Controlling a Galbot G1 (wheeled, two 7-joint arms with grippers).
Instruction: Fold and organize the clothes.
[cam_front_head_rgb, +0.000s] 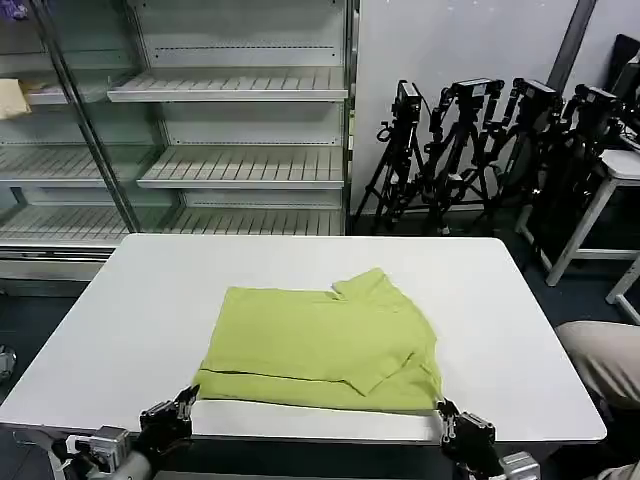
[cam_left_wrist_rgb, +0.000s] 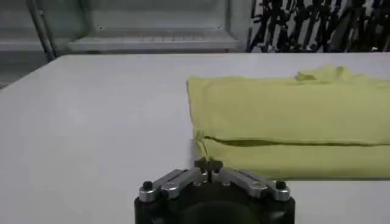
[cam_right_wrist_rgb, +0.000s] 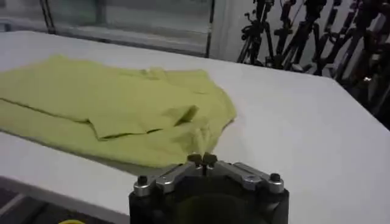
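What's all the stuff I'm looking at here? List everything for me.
T-shirt: one, lime green, partly folded, lying on the near half of the table.
Table: one, white, in front of the robot.
Shelves: one unit, pale grey, behind the table on the left.
Tripods: several, black, against the wall behind the table on the right.
Side table: one, white, far right.
Trousers: a person's knee in beige, at the right edge.
Left tool: black, shut, at the shirt's near left corner.
Right tool: black, shut, at the shirt's near right corner.
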